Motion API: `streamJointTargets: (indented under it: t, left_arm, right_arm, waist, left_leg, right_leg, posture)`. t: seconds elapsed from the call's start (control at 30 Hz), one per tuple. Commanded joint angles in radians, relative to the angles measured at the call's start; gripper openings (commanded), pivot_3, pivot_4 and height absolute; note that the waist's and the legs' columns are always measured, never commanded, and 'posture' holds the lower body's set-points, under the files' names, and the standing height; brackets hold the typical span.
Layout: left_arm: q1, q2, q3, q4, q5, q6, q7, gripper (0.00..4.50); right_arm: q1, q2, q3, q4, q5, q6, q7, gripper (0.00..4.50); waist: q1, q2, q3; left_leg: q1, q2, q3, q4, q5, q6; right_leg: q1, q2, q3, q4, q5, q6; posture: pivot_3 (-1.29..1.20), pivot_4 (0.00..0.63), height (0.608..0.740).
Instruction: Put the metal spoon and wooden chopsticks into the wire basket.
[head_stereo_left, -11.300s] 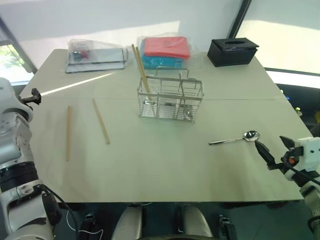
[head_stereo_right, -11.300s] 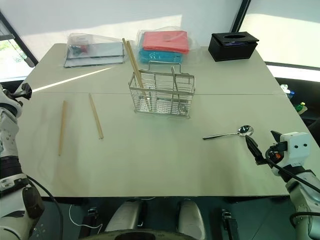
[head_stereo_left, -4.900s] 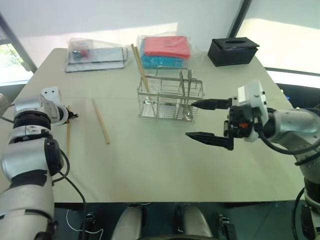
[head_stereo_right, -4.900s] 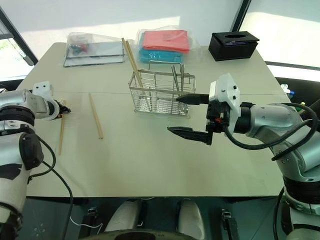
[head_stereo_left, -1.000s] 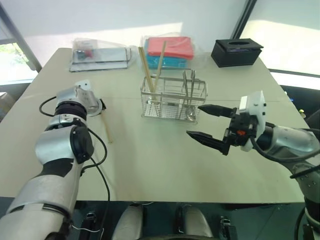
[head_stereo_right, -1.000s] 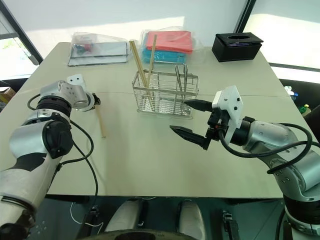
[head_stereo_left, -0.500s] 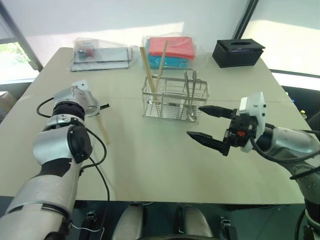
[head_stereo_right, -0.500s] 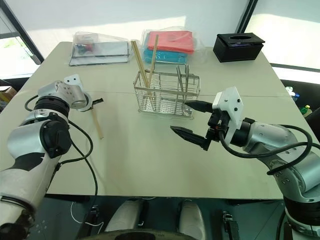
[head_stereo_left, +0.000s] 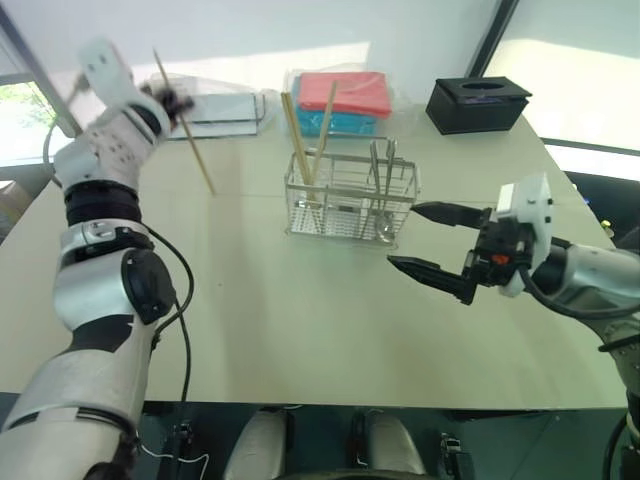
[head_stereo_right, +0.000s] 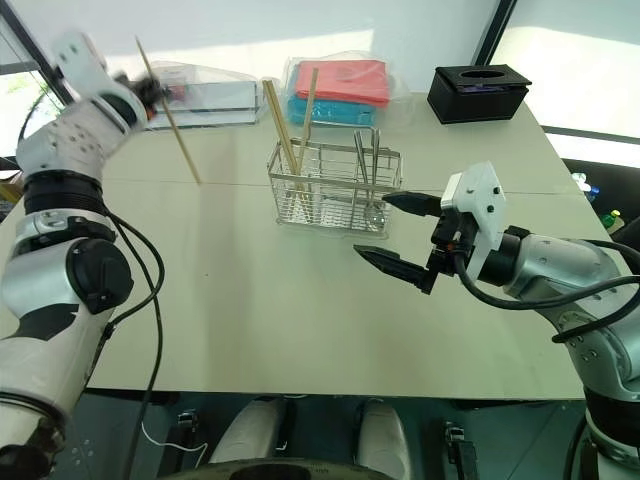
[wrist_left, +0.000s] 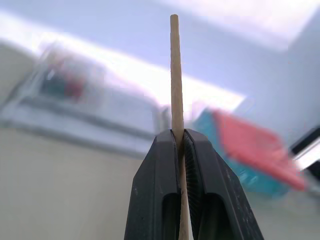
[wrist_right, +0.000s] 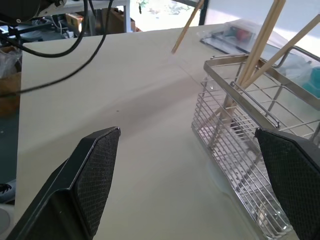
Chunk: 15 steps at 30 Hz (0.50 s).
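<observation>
My left gripper (head_stereo_left: 168, 100) is raised high at the far left of the table, shut on one of the wooden chopsticks (head_stereo_left: 190, 140), which slants down toward the tabletop. In the left wrist view the fingers (wrist_left: 155, 170) clamp the stick (wrist_left: 174, 65) upright. The wire basket (head_stereo_left: 350, 195) stands mid-table with three more chopsticks (head_stereo_left: 298, 135) leaning in its left end. The metal spoon (head_stereo_left: 388, 170) stands handle-up in its right end. My right gripper (head_stereo_left: 403, 235) hovers open just right of the basket, nothing between its fingers (wrist_right: 95, 170).
A black box (head_stereo_left: 477, 103) sits at the far right corner. A plastic bag with red and blue packs (head_stereo_left: 340, 100) lies behind the basket, and a clear plastic packet (head_stereo_left: 215, 105) lies behind my left gripper. The table (head_stereo_left: 300, 320) is bare in front of the basket.
My left gripper has closed on the chopstick and swung it up off the table, high into the air. The right gripper has stayed open beside the basket.
</observation>
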Motion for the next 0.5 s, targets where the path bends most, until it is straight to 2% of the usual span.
streamJointTargets:
  t: [0.03, 0.2, 0.5]
  left_arm:
    - [-0.113, -0.010, -0.002, -0.094, -0.056, -0.080, -0.082, 0.03]
    - [-0.163, -0.086, -0.052, -0.138, -0.074, -0.111, -0.151, 0.03]
    - [-0.057, -0.211, -0.228, -0.140, 0.020, -0.190, -0.267, 0.03]
  right_arm:
    - [0.004, -0.009, -0.038, -0.024, 0.020, 0.005, -0.014, 4.50]
    - [0.025, 0.004, -0.041, -0.048, 0.023, 0.008, -0.039, 4.50]
    - [0.066, 0.009, -0.067, -0.093, 0.046, 0.010, -0.087, 4.50]
  waist:
    - [0.000, 0.000, 0.000]
    - [0.000, 0.002, -0.001]
    - [-0.005, 0.002, 0.000]
  left_leg:
    - [0.000, 0.000, 0.000, 0.000, 0.000, 0.000]
    - [0.002, 0.000, 0.000, 0.000, -0.003, 0.006]
    - [0.002, 0.001, 0.000, 0.001, -0.003, 0.007]
  right_leg:
    - [0.000, 0.000, 0.000, 0.000, 0.000, 0.000]
    - [0.002, 0.000, 0.000, 0.000, 0.000, 0.000]
    - [0.002, 0.002, 0.000, 0.000, 0.000, 0.000]
  posture:
    - [0.00, 0.150, 0.667]
    - [0.00, 0.150, 0.667]
    - [0.00, 0.150, 0.667]
